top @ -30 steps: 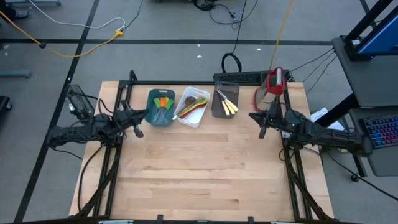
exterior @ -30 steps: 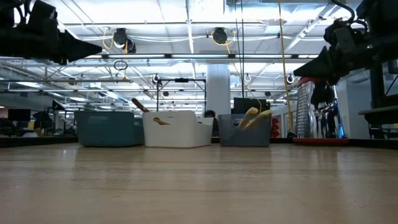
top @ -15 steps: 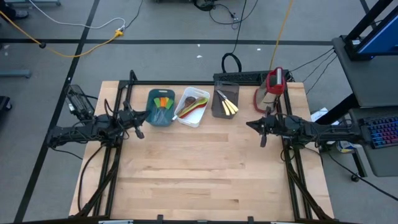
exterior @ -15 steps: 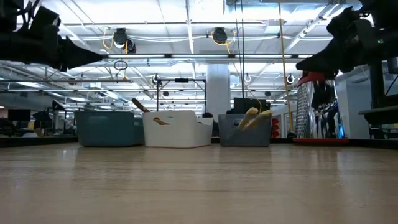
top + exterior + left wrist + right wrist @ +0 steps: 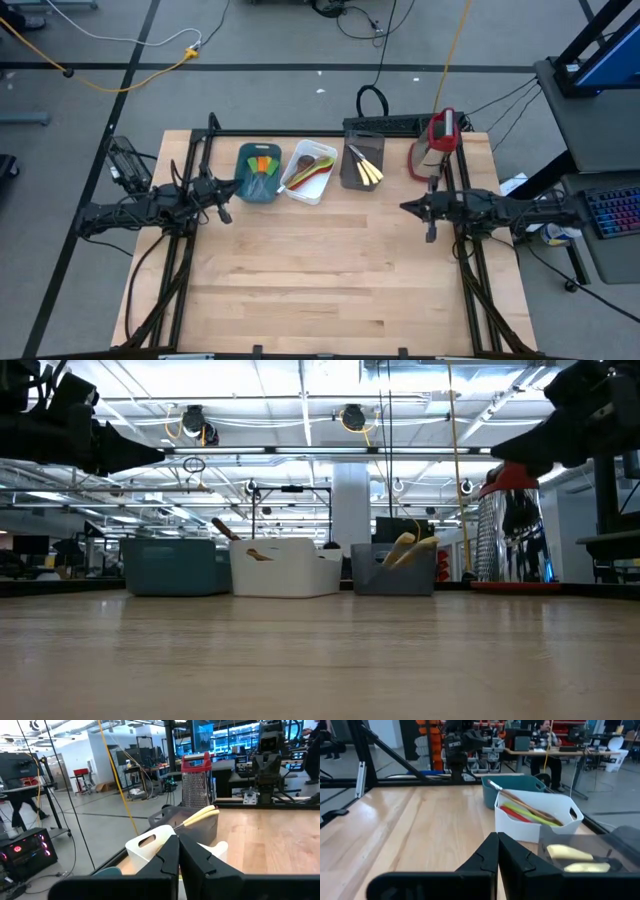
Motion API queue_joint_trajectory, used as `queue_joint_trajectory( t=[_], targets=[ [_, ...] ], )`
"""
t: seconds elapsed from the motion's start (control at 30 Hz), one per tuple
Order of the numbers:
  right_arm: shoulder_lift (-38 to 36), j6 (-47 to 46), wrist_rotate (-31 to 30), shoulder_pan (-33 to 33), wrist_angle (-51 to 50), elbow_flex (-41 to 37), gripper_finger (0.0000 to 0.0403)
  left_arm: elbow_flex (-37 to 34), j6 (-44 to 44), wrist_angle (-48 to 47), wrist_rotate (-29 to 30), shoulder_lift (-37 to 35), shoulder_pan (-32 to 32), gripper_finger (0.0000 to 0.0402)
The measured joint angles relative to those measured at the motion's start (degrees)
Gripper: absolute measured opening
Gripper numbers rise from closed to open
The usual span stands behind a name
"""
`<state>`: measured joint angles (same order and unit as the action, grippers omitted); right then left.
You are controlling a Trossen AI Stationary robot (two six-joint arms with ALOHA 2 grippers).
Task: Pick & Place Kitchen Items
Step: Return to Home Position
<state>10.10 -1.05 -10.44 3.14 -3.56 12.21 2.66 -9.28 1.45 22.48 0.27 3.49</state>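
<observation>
1. Your kitchen items all lie in three trays along the far edge of the tabletop (image 5: 330, 280). The spatulas (image 5: 262, 165) are in the teal tray (image 5: 241, 175), the spoons (image 5: 312, 168) in the white tray (image 5: 305, 197), and the pale-handled knives (image 5: 368, 172) in the grey-brown tray (image 5: 347, 172). None shows loose on the wood.
2. The knives run far-to-near, with their handles toward the near side and poking above the rim (plainest in the low view).
3. The trays sit between your arms. The left tool (image 5: 178, 851) hangs just beside the teal tray. The right tool (image 5: 497, 849) is near the grey-brown tray, on its near-right side.
4. Both tools are clenched on nothing, fingers pressed together.
5. Sorting looks done, so the next move is likely a plain pull-back away from the trays. Mind the grater (image 5: 440, 135) beside the right arm.
</observation>
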Motion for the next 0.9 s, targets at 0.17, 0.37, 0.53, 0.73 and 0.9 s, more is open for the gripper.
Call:
queue_joint_trajectory(
  t=[0.17,0.37,0.53,0.73,0.9],
  targets=[
    [-4.6,-0.9,0.0,0.0,-3.8,0.0,0.0000,0.5,-0.2,0.0,0.0,0.0,0.0,0.0018],
    [-8.5,-0.8,0.0,0.0,-7.7,0.0,0.0000,0.9,-1.0,-0.3,0.0,0.0,0.0,0.0003],
    [-10.0,-0.8,0.1,0.0,-8.5,0.0,0.0000,0.9,-0.7,-2.0,0.1,0.0,0.0,0.0015],
    [-9.9,-0.6,0.2,0.0,-9.3,-0.4,0.0000,0.9,-1.1,-3.0,0.1,0.0,0.0,0.0019],
    [-10.0,-0.8,0.1,0.0,-5.1,-3.2,0.0000,0.9,-0.1,-3.3,0.1,0.0,0.0,0.0004]
  ],
)
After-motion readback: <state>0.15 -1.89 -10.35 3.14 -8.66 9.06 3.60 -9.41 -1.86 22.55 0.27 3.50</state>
